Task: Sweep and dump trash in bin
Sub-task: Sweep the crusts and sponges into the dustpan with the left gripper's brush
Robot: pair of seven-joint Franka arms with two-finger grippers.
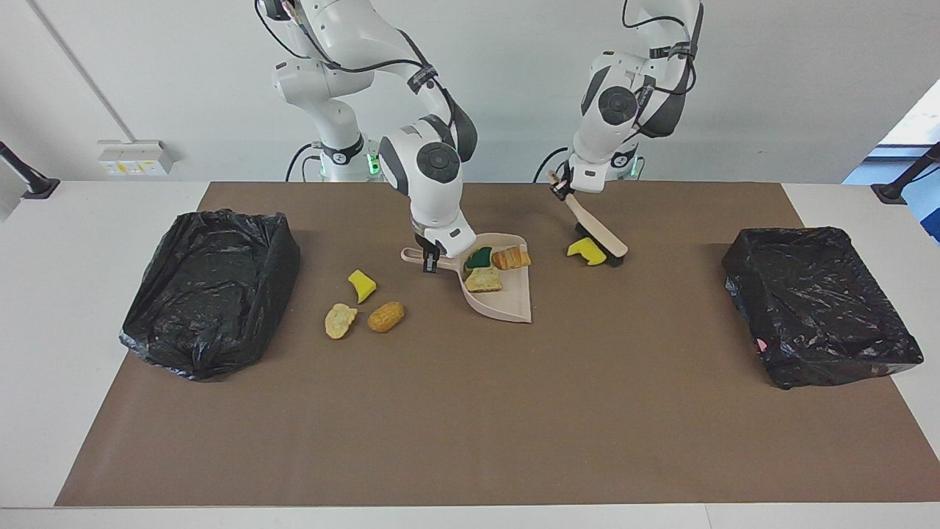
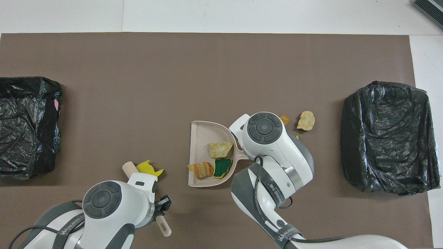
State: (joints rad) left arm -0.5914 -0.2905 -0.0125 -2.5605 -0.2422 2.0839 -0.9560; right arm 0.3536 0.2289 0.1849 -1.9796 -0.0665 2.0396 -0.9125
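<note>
My right gripper (image 1: 428,261) is shut on the handle of the beige dustpan (image 1: 507,301), which lies on the brown mat. In the pan lie a green sponge (image 1: 481,257), an orange-brown bread-like piece (image 1: 512,258) and a pale beige chunk (image 1: 482,280). My left gripper (image 1: 559,187) is shut on the brush (image 1: 596,234), held slanting down. The brush's black bristles rest by a yellow sponge scrap (image 1: 586,252), on its side toward the left arm's end. Three scraps lie toward the right arm's end: a yellow bit (image 1: 360,285), a pale chunk (image 1: 340,320) and a brown lump (image 1: 385,317).
A bin lined with a black bag (image 1: 213,290) stands at the right arm's end of the mat. A second black-bagged bin (image 1: 819,305) stands at the left arm's end. From overhead the right arm's wrist (image 2: 263,128) covers the pan's handle.
</note>
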